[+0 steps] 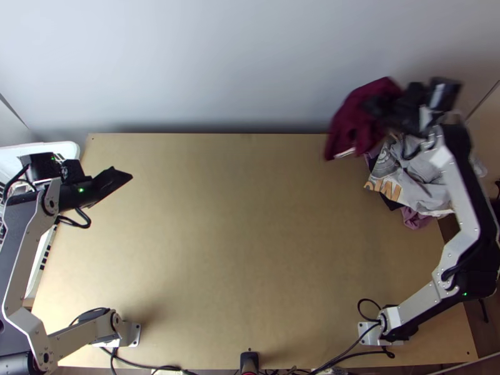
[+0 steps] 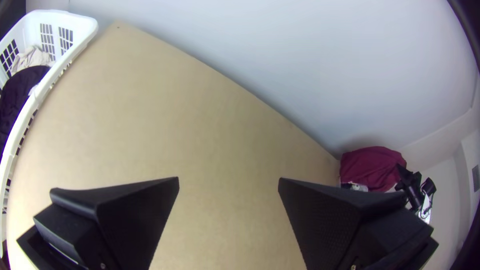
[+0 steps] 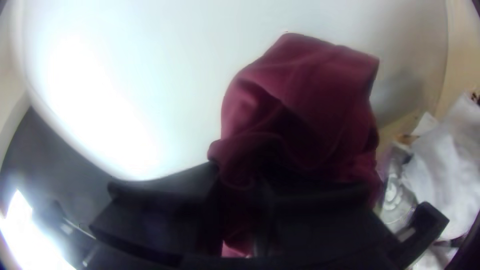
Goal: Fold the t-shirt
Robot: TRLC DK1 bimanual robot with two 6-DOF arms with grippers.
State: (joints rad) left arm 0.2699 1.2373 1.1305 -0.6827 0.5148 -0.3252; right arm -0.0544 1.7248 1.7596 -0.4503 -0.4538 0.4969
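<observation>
1. The maroon t-shirt is bunched and hangs from the right gripper over the far right part of the table, in front of the pale wall.
2. The right gripper's 2 fingers are clamped on the t-shirt. Which part of it they hold, I cannot tell; the cloth bulges in loose folds beyond the fingertips.
3. The left gripper is above the left side of the table. Its 2 fingers stand wide apart, with bare wood visible between them.
4. At the table's right side, just beside the t-shirt, lies a heap of clothes. A grey shirt with printing on it is on top, and a purple cloth pokes out at the near side. Whether the t-shirt touches the heap, I cannot tell.
5. A white basket is at the table's left side, partly behind the left arm. In it are at least 2 pieces of laundry: a dark cloth and a pale cloth.
6. Black cables run along the table's near edge.
</observation>
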